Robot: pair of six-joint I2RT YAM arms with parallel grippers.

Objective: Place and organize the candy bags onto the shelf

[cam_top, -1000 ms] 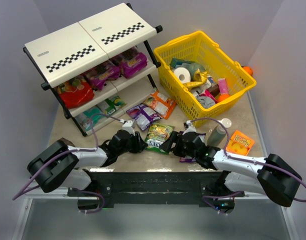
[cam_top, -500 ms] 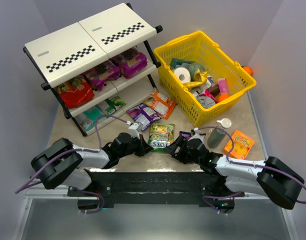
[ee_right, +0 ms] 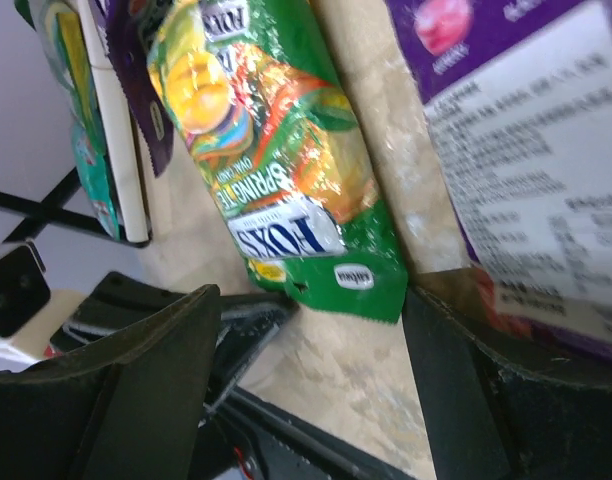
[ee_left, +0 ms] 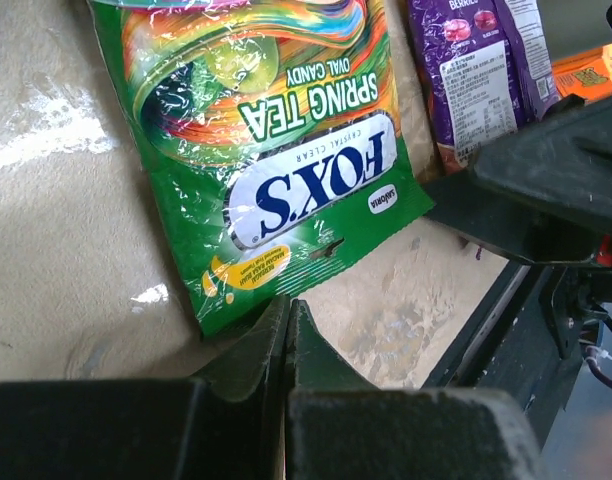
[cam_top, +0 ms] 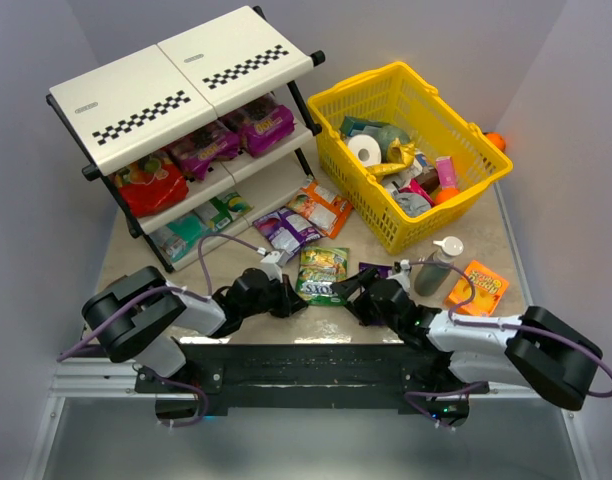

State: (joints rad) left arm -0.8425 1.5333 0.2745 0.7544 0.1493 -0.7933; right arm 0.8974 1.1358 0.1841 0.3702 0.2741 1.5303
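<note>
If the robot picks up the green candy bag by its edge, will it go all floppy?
Probably floppy: the green bag is thin crinkly film lying flat. Its shiny skin may slip. It looks light, so a push would likely slide it.

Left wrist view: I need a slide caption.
Left pincer shut at the near edge of a green candy bag.

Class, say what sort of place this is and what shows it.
Probably a mock shop corner in a robot lab: a slanted display shelf stocked with candy bags, a yellow shopping basket and two robot arms.
</note>
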